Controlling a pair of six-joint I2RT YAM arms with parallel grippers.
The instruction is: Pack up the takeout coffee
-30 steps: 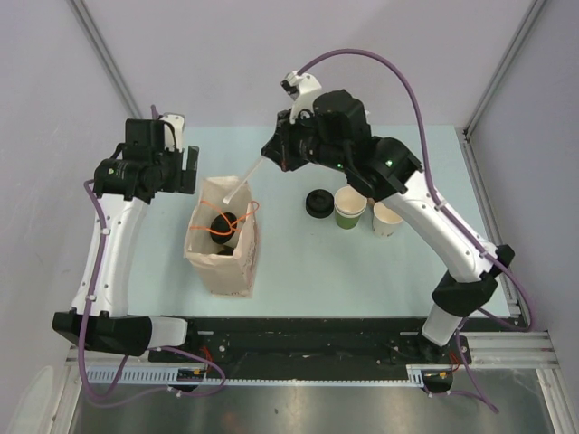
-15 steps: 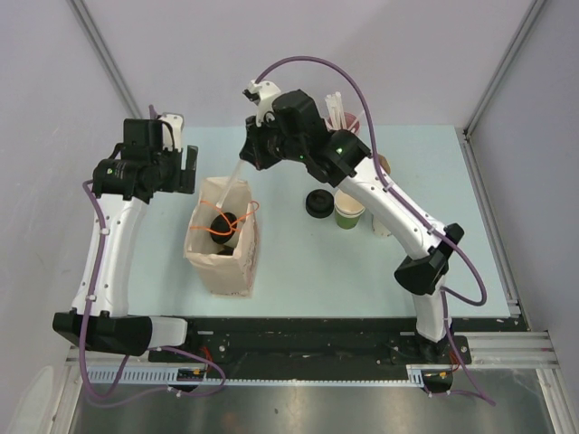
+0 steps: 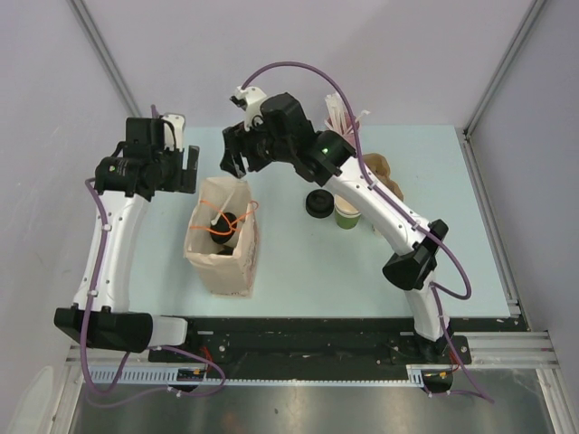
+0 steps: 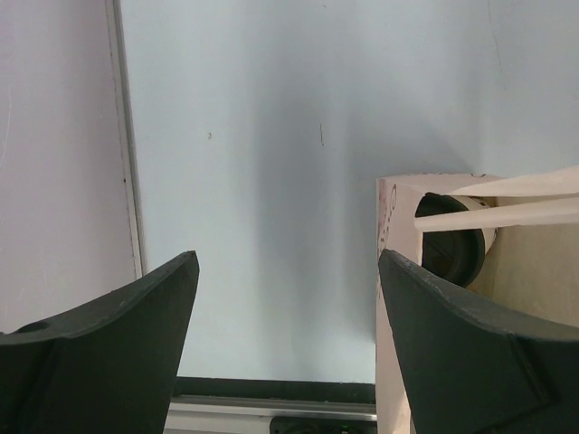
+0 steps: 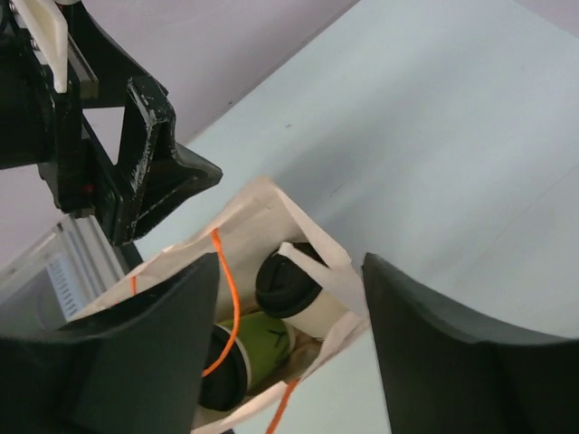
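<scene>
Tan creased paper bag with orange cord handles [image 3: 220,269] holds a black-lidded white paper cup [image 5: 289,287] and a black-lidded green paper cup [image 5: 258,342]. The right gripper [image 3: 235,165] is spread above it, the left gripper [image 4: 287,262] spread beside it.

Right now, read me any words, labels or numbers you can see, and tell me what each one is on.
No text can be read.
Paper bag: faint pink marks on its side, too small to read.
Green cup in the bag: small dark mark, blurred.

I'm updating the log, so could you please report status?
Left gripper, right gripper open, empty. White cup, green cup lidded in bag. Wrapped straws rest across them.
</scene>
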